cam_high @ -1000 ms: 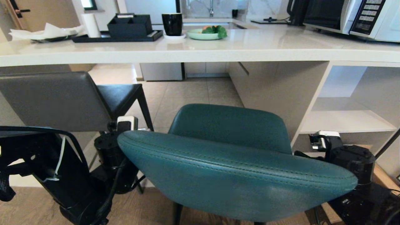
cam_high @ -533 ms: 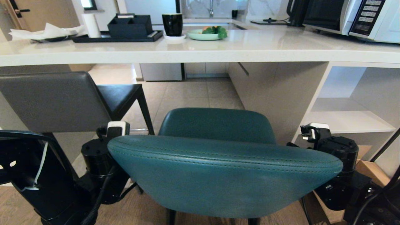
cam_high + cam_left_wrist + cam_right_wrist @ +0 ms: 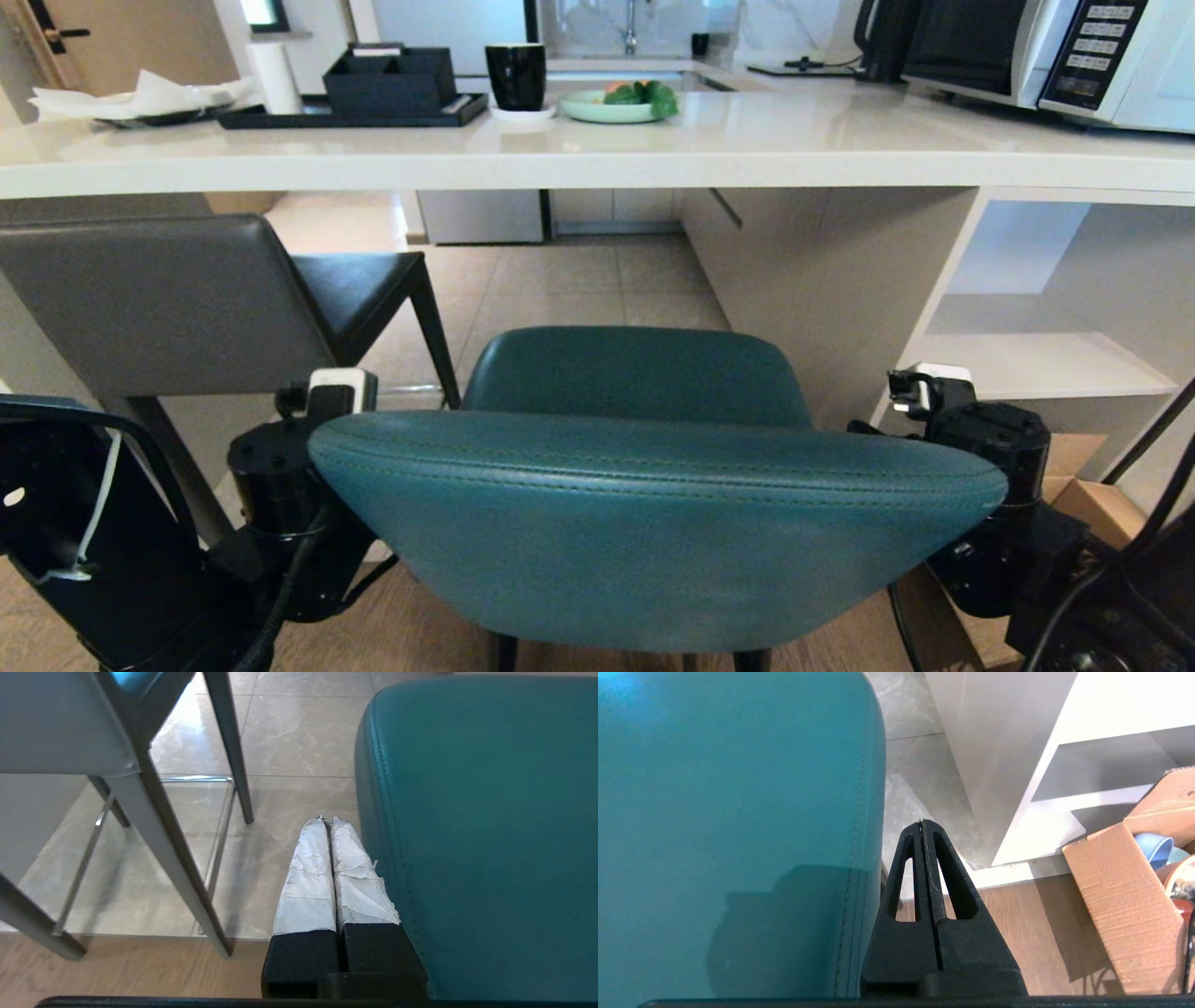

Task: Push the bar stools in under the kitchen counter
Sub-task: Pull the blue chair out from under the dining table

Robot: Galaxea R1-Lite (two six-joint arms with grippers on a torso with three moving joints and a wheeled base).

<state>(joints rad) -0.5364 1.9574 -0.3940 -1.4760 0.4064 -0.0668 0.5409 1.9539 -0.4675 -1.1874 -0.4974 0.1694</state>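
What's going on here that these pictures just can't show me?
- Teal stool: in the head view its own backrest hides the legs and feet.
- Left gripper and right gripper: in the head view the stool's back hides both; whether the shut fingers press the stool is unclear.
- Grey stool: its feet are cut off in the left wrist view.

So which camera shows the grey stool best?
The head view: the grey stool shows its back and seat beneath the kitchen counter. The left wrist view catches only its legs and a corner; the right wrist view shows none of it.
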